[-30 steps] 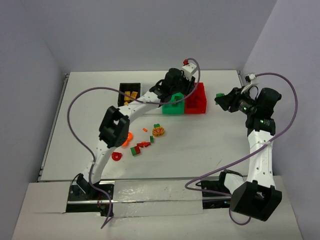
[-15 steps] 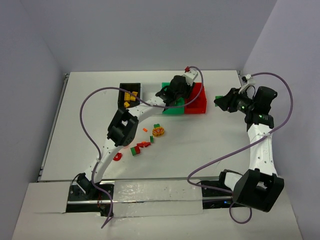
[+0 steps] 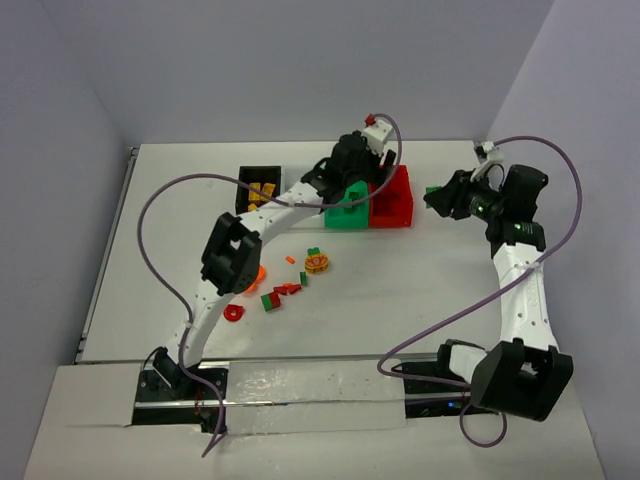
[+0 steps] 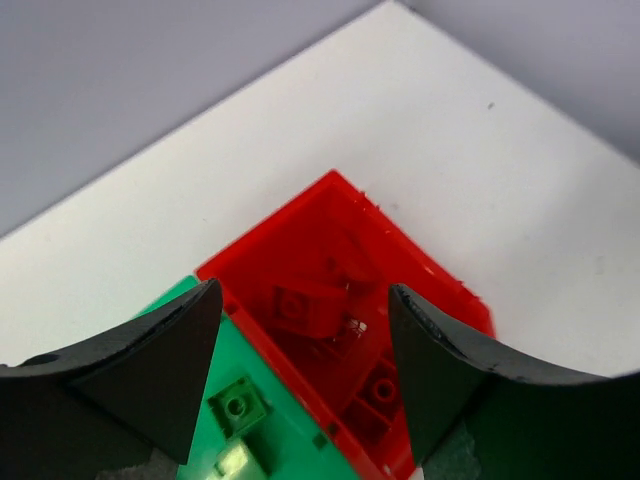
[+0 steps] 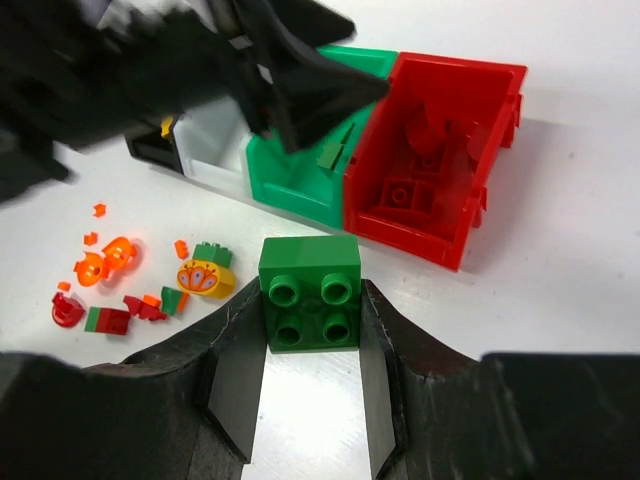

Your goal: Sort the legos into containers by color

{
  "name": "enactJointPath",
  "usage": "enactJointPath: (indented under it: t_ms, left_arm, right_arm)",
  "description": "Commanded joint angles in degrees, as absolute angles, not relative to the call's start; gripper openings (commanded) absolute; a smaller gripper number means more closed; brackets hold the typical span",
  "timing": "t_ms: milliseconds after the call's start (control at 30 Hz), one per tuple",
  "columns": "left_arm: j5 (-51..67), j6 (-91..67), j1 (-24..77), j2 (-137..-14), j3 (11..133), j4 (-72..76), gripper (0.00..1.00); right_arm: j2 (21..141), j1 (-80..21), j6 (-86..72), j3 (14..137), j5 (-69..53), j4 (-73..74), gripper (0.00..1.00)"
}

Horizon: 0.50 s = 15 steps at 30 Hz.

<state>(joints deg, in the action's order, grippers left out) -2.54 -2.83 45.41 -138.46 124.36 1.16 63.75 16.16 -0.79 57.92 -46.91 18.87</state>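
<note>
Hovering over the red bin (image 4: 440,290), the left gripper (image 4: 302,292) is hanging with its jaws spread wide and nothing between them. Directly below that gap a red brick (image 4: 305,305) is lying on the bin's floor (tilted, among a few other red pieces), well clear of both jaws. The green bin (image 5: 300,190) is sitting flush against the red one's left side, with a green piece or two inside.

Off to the right of the row, the right gripper (image 5: 312,300) is clamping a green brick (image 5: 310,265) between its jaws, studs facing the wrist camera. It is holding the brick above the table (image 3: 400,290), apart from the red bin and not over any container.

Loose legos (image 3: 285,290) in red, orange and green are lying scattered in front of the bins. The black bin (image 3: 262,180) at the row's left end is holding yellow pieces.
</note>
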Motion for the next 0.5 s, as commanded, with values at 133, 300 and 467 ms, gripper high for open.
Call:
enactJointPath:
  t_ms: [133,300,467]
  left_arm:
    - [12.71,-13.0,32.05,-110.02,114.97,-7.54,0.88]
    - [17.49,-11.16,23.47,-94.31,98.48,-15.39,0.93]
    - [24.05,-8.49,13.09,-78.63,79.42,-20.45,0.95]
  right_arm:
    - [67.85,4.25,2.0,63.64,-36.89,15.6,0.0]
    - [73.83,-7.34,3.42,66.92,-27.86,12.69,0.0]
    - [88.4,-13.65,2.26,76.62,-22.21,14.11,0.0]
